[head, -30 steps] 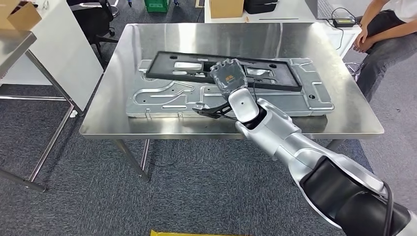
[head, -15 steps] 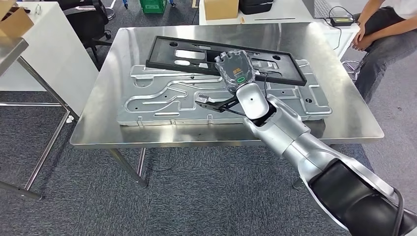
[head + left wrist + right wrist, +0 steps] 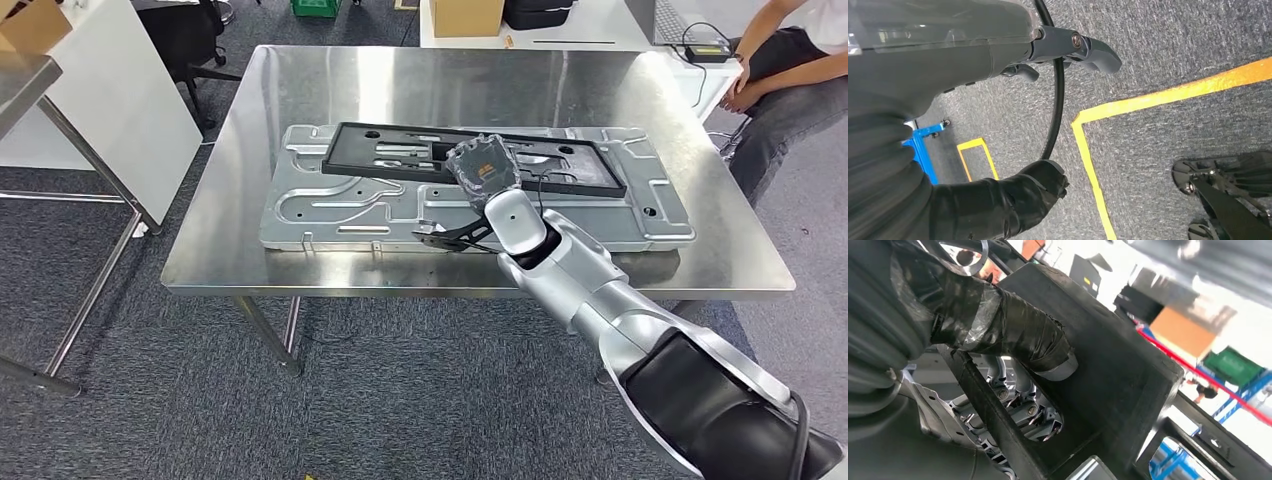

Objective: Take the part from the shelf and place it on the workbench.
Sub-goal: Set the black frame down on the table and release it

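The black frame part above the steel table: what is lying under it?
Under the black frame part lies a silver stamped metal panel, itself on the steel table. The right hand grips the frame and covers the panel there.

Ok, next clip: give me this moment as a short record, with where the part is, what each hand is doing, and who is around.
part: black frame, held above the metal plate
plate support: steel table
right hand: grips the black frame, fingers through an opening
left hand: hanging over grey carpet with yellow tape lines, holding nothing
bystander: person seated beyond the table's far right corner
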Action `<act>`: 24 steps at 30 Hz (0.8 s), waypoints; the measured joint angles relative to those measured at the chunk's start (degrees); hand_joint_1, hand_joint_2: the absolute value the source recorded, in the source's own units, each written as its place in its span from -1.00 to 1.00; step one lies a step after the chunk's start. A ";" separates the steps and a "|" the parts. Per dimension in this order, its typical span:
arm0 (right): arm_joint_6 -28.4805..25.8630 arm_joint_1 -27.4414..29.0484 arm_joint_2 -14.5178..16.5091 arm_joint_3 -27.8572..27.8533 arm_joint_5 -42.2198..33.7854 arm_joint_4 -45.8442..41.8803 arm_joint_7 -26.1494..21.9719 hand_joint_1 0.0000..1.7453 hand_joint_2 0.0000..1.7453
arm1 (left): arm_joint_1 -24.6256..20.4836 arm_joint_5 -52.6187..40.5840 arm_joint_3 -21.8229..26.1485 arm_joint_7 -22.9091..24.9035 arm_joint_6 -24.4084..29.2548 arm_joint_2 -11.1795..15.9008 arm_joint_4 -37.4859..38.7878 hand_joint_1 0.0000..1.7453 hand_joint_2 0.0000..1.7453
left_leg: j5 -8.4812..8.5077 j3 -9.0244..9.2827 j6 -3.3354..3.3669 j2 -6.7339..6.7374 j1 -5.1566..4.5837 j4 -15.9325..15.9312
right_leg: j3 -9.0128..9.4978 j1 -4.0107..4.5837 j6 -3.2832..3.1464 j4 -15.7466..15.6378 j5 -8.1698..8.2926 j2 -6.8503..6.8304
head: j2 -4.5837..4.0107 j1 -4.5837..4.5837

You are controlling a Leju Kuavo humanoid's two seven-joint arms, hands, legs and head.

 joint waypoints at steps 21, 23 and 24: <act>8.91 2.65 0.60 0.54 -4.06 11.96 -5.28 -1.00 -1.00 | -0.89 2.84 0.80 1.68 -4.72 0.00 0.00 -1.00 1.00 | 0.04 0.13 0.23 0.12 -0.12 0.00 | 0.03 -0.05 0.63 -0.01 0.06 0.05 | 0.00 -0.01; 9.06 2.57 0.61 0.54 -4.20 12.24 -5.36 -1.00 -1.00 | -0.93 2.76 0.91 1.78 -4.77 0.00 -0.01 -1.00 1.00 | 0.03 0.21 0.23 0.13 -0.12 0.00 | 0.10 -0.05 0.63 0.00 0.06 0.07 | 0.00 -0.01; 9.22 2.53 0.64 0.54 -4.26 12.33 -5.39 -1.00 -1.00 | -0.95 2.70 0.92 1.92 -4.73 0.00 -0.01 -1.00 1.00 | 0.03 0.27 0.23 0.14 -0.12 0.00 | 0.15 -0.05 0.64 0.00 0.05 0.07 | 0.00 -0.01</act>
